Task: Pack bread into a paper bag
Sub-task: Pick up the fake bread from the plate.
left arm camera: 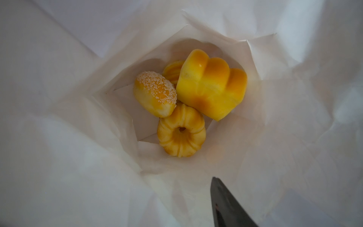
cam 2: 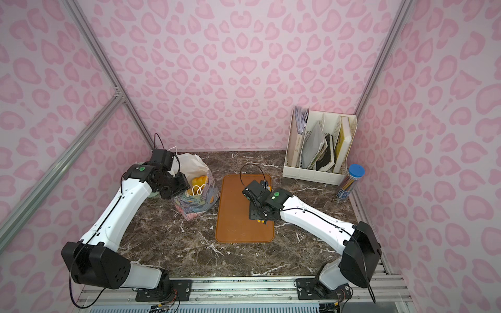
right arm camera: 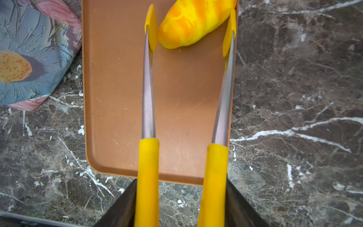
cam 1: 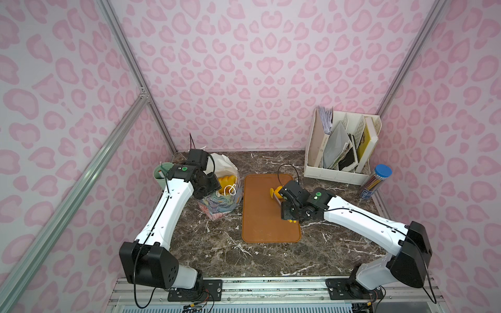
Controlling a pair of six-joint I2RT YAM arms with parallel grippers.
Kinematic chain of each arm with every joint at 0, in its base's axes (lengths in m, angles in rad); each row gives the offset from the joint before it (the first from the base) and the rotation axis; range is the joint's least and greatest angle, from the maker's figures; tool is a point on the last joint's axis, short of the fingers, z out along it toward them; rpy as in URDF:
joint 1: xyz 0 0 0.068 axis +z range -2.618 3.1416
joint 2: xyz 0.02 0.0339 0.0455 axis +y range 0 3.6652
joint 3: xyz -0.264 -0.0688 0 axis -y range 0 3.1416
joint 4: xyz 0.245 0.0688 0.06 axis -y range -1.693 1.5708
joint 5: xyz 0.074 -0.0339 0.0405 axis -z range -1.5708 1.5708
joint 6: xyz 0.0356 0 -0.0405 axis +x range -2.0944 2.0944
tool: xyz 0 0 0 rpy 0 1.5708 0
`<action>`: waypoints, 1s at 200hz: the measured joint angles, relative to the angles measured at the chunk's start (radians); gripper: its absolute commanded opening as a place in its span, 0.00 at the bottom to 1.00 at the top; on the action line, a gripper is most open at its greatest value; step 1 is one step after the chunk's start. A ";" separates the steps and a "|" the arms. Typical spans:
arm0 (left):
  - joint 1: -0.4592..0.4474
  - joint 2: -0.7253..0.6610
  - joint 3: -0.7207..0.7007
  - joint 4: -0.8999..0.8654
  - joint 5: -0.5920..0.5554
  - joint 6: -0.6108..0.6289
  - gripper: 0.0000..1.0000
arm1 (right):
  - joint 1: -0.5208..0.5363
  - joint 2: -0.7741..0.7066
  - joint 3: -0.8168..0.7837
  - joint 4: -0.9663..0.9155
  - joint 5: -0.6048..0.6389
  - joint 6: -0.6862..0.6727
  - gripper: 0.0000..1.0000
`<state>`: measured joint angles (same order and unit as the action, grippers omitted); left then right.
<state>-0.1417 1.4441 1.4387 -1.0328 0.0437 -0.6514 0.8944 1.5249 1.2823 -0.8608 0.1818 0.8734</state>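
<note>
The floral paper bag (cam 1: 219, 202) (cam 2: 193, 207) stands upright left of the brown tray (cam 1: 260, 225) (cam 2: 235, 227). My left gripper (cam 1: 214, 187) is at its mouth. One dark finger (left arm camera: 222, 196) shows inside, off centre; paper hides the other. Inside lie a sprinkled bun (left arm camera: 155, 93), a ring bun (left arm camera: 181, 135), a lobed loaf (left arm camera: 212, 86) and a half-hidden ridged roll (left arm camera: 172, 70). My right gripper (right arm camera: 181, 196) (cam 1: 284, 202) is shut on the yellow tongs (right arm camera: 148, 157). Their tips stand apart on either side of a striped croissant (right arm camera: 194, 21) lying on the tray (right arm camera: 117, 98).
A mint-green cup (cam 1: 161, 174) stands behind the left arm, close to the bag. A cream file rack (cam 1: 343, 146) fills the back right corner, and a blue-lidded pencil tube (cam 1: 375, 184) stands beside it. The table is dark marble (cam 1: 217, 244).
</note>
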 measured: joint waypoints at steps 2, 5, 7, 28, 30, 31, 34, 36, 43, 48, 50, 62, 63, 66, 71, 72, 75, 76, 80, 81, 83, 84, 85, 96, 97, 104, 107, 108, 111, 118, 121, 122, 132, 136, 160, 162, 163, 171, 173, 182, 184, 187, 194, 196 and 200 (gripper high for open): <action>0.000 0.000 0.000 0.000 0.000 0.000 0.58 | -0.001 0.004 0.003 0.000 -0.001 -0.002 0.64; 0.000 0.000 0.000 0.000 0.000 0.000 0.58 | -0.003 0.012 0.009 0.000 -0.002 -0.006 0.64; 0.000 0.000 0.000 0.000 0.000 0.000 0.58 | -0.005 0.016 0.012 0.000 -0.003 -0.008 0.64; 0.000 0.000 0.000 0.000 0.000 0.002 0.58 | -0.008 0.063 0.048 0.002 -0.008 -0.032 0.63; 0.000 0.000 0.000 0.000 0.000 0.002 0.58 | -0.008 0.066 0.051 0.002 -0.008 -0.032 0.62; 0.000 0.000 0.000 0.000 0.000 0.003 0.58 | -0.009 0.068 0.052 0.002 -0.008 -0.032 0.62; 0.000 0.000 0.000 0.000 0.000 0.003 0.58 | -0.009 0.072 0.055 0.003 -0.008 -0.034 0.61; 0.000 0.000 0.000 0.000 0.000 0.003 0.58 | -0.010 0.076 0.058 0.004 -0.009 -0.037 0.60; 0.000 0.000 0.000 -0.001 0.000 0.003 0.58 | -0.011 0.083 0.061 0.005 -0.009 -0.040 0.57; 0.000 0.000 0.000 -0.001 0.000 0.003 0.58 | -0.011 0.086 0.062 0.005 -0.009 -0.042 0.53; 0.000 0.000 0.000 -0.001 0.000 0.003 0.58 | -0.011 0.088 0.062 0.005 -0.009 -0.043 0.51; 0.000 0.000 0.000 -0.001 0.000 0.003 0.58 | -0.012 0.089 0.062 0.006 -0.013 -0.051 0.39; 0.000 0.000 0.000 -0.001 0.000 0.003 0.58 | -0.012 0.089 0.062 0.006 -0.013 -0.051 0.39; 0.000 0.000 0.000 -0.001 0.000 0.003 0.58 | -0.012 0.089 0.062 0.008 -0.014 -0.053 0.36; 0.000 0.000 0.000 -0.001 0.000 0.003 0.58 | -0.012 0.086 0.062 0.008 -0.014 -0.054 0.32; 0.000 0.000 0.000 -0.001 0.000 0.003 0.58 | -0.012 0.086 0.062 0.008 -0.014 -0.055 0.32; 0.000 0.000 0.000 -0.001 0.000 0.003 0.58 | -0.012 0.084 0.062 0.008 -0.016 -0.056 0.30; 0.000 0.000 0.000 -0.001 0.000 0.003 0.58 | -0.012 0.083 0.062 0.008 -0.018 -0.056 0.30; 0.000 0.000 0.000 0.000 0.000 0.003 0.58 | -0.012 0.080 0.062 0.008 -0.021 -0.056 0.29; 0.000 0.000 0.000 0.000 0.000 0.003 0.58 | -0.012 0.079 0.062 0.008 -0.022 -0.056 0.29; 0.000 0.000 0.000 0.000 0.000 0.003 0.58 | -0.012 0.077 0.062 0.008 -0.024 -0.055 0.29; 0.000 0.000 0.000 0.000 0.000 0.003 0.58 | -0.012 0.076 0.062 0.008 -0.024 -0.055 0.28; 0.000 0.000 0.000 0.000 0.000 0.003 0.58 | -0.012 0.075 0.061 0.008 -0.024 -0.054 0.28; 0.000 0.000 0.000 0.000 0.000 0.003 0.58 | -0.012 0.064 0.060 0.007 -0.024 -0.050 0.28; 0.000 0.000 0.000 0.000 0.000 0.003 0.58 | -0.012 0.063 0.060 0.006 -0.024 -0.051 0.28; 0.000 0.000 0.000 0.000 0.000 0.003 0.58 | -0.011 0.055 0.060 0.004 -0.024 -0.051 0.28; 0.000 0.000 0.000 0.000 0.000 0.003 0.58 | -0.011 0.051 0.060 0.003 -0.024 -0.051 0.28; 0.000 0.000 0.000 0.000 0.000 0.003 0.58 | -0.011 0.050 0.060 0.002 -0.024 -0.050 0.28; 0.000 0.000 0.000 0.000 0.000 0.003 0.58 | -0.011 0.047 0.060 0.001 -0.024 -0.050 0.28; 0.000 -0.001 0.000 0.000 0.000 0.003 0.58 | -0.008 0.037 0.060 -0.004 -0.024 -0.050 0.28; 0.000 -0.002 0.000 0.000 0.000 0.003 0.58 | -0.007 0.033 0.060 -0.006 -0.024 -0.050 0.28; 0.000 -0.002 0.000 0.000 0.000 0.003 0.58 | -0.006 0.032 0.060 -0.007 -0.024 -0.050 0.28; 0.000 -0.004 0.000 0.000 0.000 0.003 0.58 | -0.003 0.015 0.061 -0.015 -0.024 -0.049 0.28; 0.000 -0.006 0.000 0.000 0.000 0.003 0.58 | -0.001 0.009 0.071 -0.029 -0.023 -0.049 0.28; 0.000 -0.010 0.000 0.001 0.001 0.003 0.58 | 0.009 -0.023 0.152 -0.054 -0.017 -0.041 0.29; 0.000 -0.010 -0.001 0.001 0.001 0.002 0.58 | 0.010 -0.025 0.161 -0.055 -0.017 -0.042 0.29; 0.000 -0.010 -0.001 0.002 0.001 0.002 0.58 | 0.010 -0.025 0.164 -0.055 -0.017 -0.042 0.29; 0.000 -0.010 -0.003 0.003 0.002 0.002 0.58 | 0.014 -0.031 0.200 -0.055 -0.018 -0.049 0.29; 0.000 -0.011 -0.003 0.003 0.002 0.002 0.58 | 0.015 -0.031 0.209 -0.056 -0.018 -0.050 0.29; 0.000 -0.013 -0.005 0.003 0.003 0.002 0.58 | 0.023 -0.026 0.257 -0.064 -0.019 -0.059 0.29; 0.000 -0.013 -0.006 0.003 0.003 0.002 0.58 | 0.024 -0.025 0.266 -0.064 -0.019 -0.060 0.29; 0.000 -0.015 -0.006 0.003 0.003 0.002 0.58 | 0.027 -0.021 0.286 -0.066 -0.020 -0.064 0.29; 0.000 -0.018 -0.008 0.005 0.003 0.002 0.58 | 0.035 -0.012 0.327 -0.072 -0.018 -0.068 0.29; 0.000 -0.018 -0.008 0.005 0.003 0.002 0.58 | 0.037 -0.007 0.346 -0.076 -0.016 -0.071 0.29; 0.000 -0.020 -0.009 0.005 0.003 0.002 0.58 | 0.043 0.001 0.371 -0.079 -0.016 -0.075 0.29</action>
<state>-0.1413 1.4242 1.4300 -1.0283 0.0471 -0.6495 0.9375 1.5261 1.6531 -0.9394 0.1658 0.7986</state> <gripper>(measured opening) 0.576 0.410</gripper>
